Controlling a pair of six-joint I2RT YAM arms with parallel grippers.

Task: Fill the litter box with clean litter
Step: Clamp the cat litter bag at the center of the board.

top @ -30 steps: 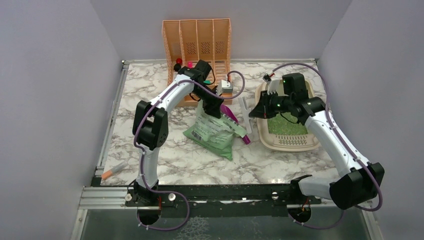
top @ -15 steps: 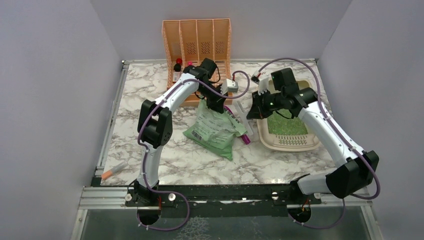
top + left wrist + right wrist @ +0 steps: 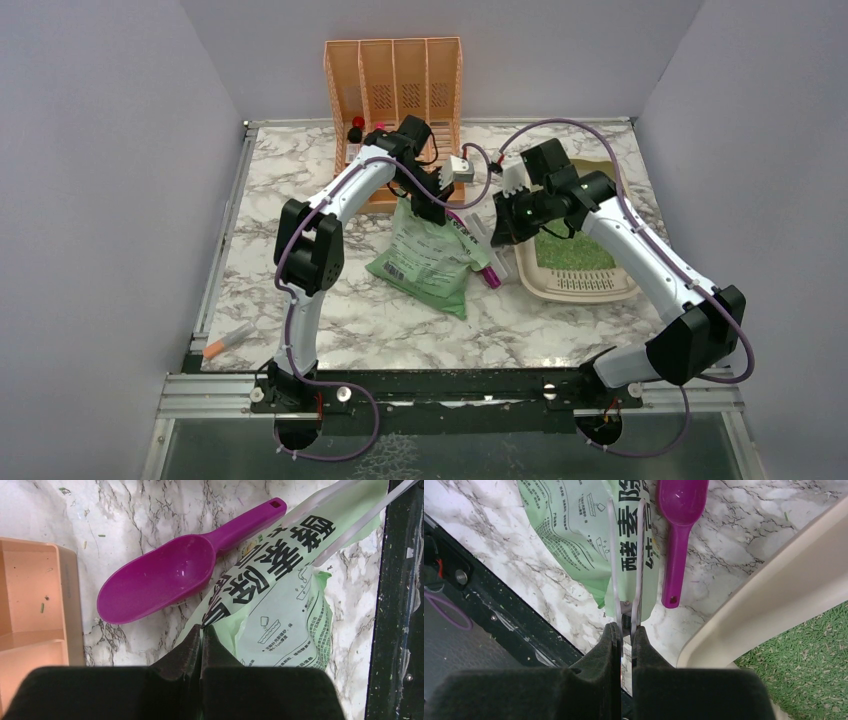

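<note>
The beige litter box point(image 3: 578, 286) sits at the right with clean litter point(image 3: 572, 250) as a green grainy layer inside; its rim point(image 3: 774, 597) and litter point(image 3: 811, 655) also show in the right wrist view. A pale green printed bag point(image 3: 425, 262) lies at the table's middle. My left gripper point(image 3: 432, 212) is shut on the bag's point(image 3: 280, 620) top edge, jaws point(image 3: 201, 628) pinching the film. Left of the box, my right gripper point(image 3: 503, 230) is shut on a clear two-armed clip point(image 3: 625, 555). The clip's arms reach out over the bag point(image 3: 569, 535). A purple scoop point(image 3: 165, 577) lies beside the bag.
A peach slatted file organizer point(image 3: 395, 80) stands at the back, close behind the left arm. An orange marker point(image 3: 228, 340) lies at the front left. A black rail point(image 3: 450, 385) runs along the near edge. The scoop point(image 3: 679, 515) lies between bag and litter box.
My left gripper has closed on the bag's top edge. The right arm has turned its gripper a little at the litter box's left edge, carrying the clear clip.
</note>
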